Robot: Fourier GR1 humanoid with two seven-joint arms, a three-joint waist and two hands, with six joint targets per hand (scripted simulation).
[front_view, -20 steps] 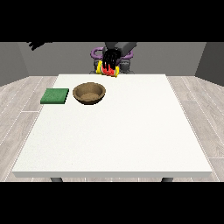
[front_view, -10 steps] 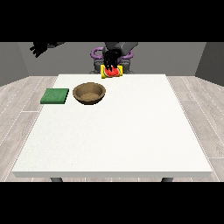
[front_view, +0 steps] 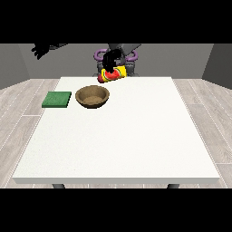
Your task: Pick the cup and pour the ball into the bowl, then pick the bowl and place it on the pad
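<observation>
Two things sat on the white table (front_view: 118, 145), both in its far left part: a brown bowl (front_view: 92, 96) at about eleven o'clock from the table's middle, and a green pad (front_view: 57, 99) just beside it at its nine o'clock, apart from it. Beyond the bowl, at its one o'clock, a hand (front_view: 110, 59) had its fingers curled round a yellow and red cup (front_view: 113, 74), held tipped on its side above the far edge. Farthest off, at the view's left, the other hand (front_view: 41, 49) hung raised with fingers spread, holding nothing.
</observation>
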